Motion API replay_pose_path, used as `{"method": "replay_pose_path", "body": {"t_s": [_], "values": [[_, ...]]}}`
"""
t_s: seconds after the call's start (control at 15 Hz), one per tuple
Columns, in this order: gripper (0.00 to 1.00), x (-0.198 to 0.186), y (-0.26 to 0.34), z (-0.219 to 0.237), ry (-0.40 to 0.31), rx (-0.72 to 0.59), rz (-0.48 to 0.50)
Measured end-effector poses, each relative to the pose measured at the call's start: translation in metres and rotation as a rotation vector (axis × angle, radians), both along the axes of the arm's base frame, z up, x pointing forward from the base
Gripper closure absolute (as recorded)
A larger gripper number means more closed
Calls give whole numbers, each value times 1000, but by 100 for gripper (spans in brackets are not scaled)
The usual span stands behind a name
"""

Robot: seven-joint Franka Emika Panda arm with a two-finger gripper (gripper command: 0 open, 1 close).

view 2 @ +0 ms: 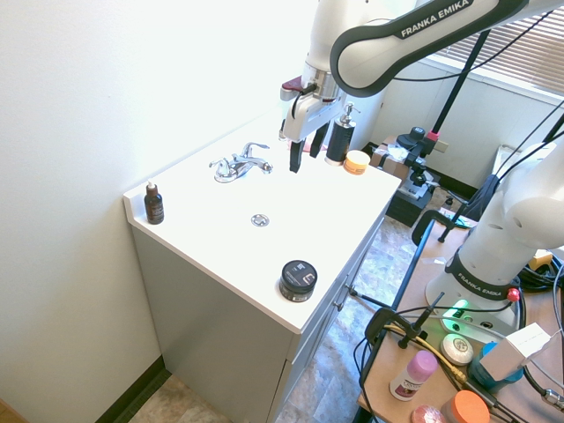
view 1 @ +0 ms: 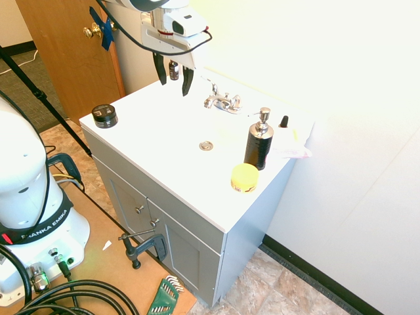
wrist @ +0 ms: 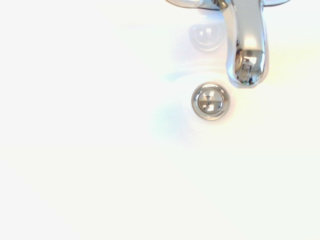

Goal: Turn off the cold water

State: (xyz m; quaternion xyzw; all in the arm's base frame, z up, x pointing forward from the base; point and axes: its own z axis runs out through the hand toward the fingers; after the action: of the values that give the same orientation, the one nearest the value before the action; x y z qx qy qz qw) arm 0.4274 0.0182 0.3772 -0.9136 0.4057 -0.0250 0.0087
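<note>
Counts: one claw [view 1: 174, 86], one chrome faucet [view 1: 223, 102] with two lever handles and one spout [wrist: 248, 55], one drain [view 1: 206, 146], one black pump bottle [view 1: 259, 141], one yellow-lidded jar [view 1: 245, 178], one black jar [view 1: 104, 116], one dark dropper bottle [view 2: 153, 204].

Claw is open, fingers well apart, nothing between them, hanging above the white tabletop [view 2: 231, 261]. Faucet sits at the wall side of the basin, spout toward the drain. No stream visible.

View differences: second exterior gives the dropper bottle whole; first exterior shows it partly behind the claw. First exterior shows a black-tipped item [view 1: 284, 133] beside the pump bottle. Wrist view has only drain, spout and parts of the faucet base or handles.

Edges: black jar near the front corner, yellow-lidded jar near the opposite end. Open surface between black jar and drain. Pump bottle stands close to the yellow-lidded jar.
</note>
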Motion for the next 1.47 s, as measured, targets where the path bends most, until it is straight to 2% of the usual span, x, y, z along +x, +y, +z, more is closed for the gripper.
{"method": "replay_pose_path", "body": {"t_s": [0.13, 0.27, 0.47, 0.67, 1.0, 1.13, 1.47], "values": [[0, 0, 0, 0, -1, -3, 0], [0, 6, -6, 0, -36, -30, -25], [0, 40, -30, -5, -119, -90, -166], [0, 82, -43, -31, -170, -152, -247], [0, 129, -54, -47, -201, -211, -296], [0, 137, -58, -50, -206, -229, -301], [0, 136, -78, -81, -168, -262, -314]]}}
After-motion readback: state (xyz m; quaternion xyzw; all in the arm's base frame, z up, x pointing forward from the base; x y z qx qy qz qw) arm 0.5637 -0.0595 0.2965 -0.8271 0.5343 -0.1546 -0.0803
